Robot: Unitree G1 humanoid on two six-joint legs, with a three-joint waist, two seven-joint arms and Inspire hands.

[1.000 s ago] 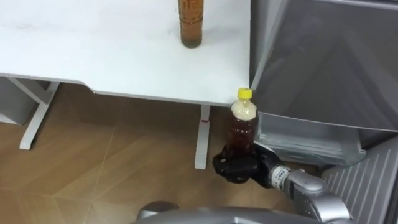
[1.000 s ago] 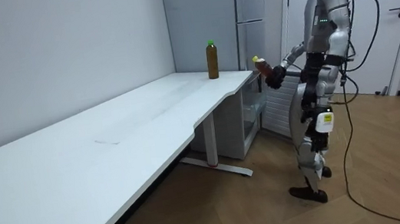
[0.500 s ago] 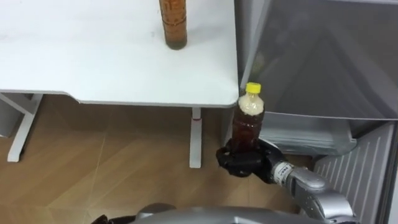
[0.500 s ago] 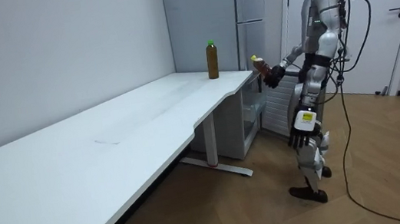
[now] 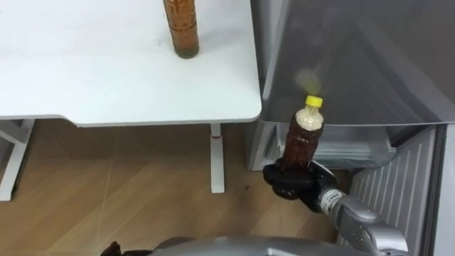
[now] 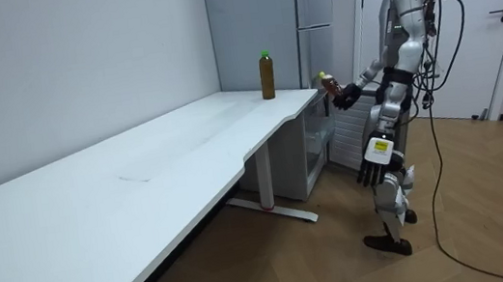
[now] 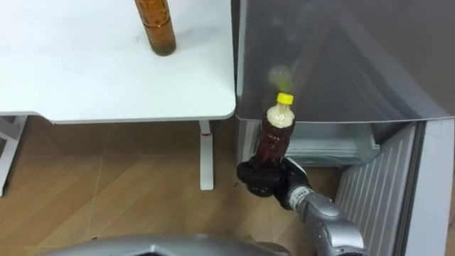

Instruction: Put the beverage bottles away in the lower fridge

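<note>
Gripping the yellow-capped brown plastic drink bottle (image 5: 302,139) low round its body, the black right hand (image 5: 291,183) holds it upright, presumably for clean insertion, before the grey fridge's open lower compartment (image 5: 343,149). A second brown bottle (image 5: 180,28) waits on the white table (image 5: 106,78).

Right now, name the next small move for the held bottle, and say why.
Probably carry it forward and down into the open lower fridge: the right hand grips the yellow-capped bottle upright, just before that compartment, not yet inside.
</note>
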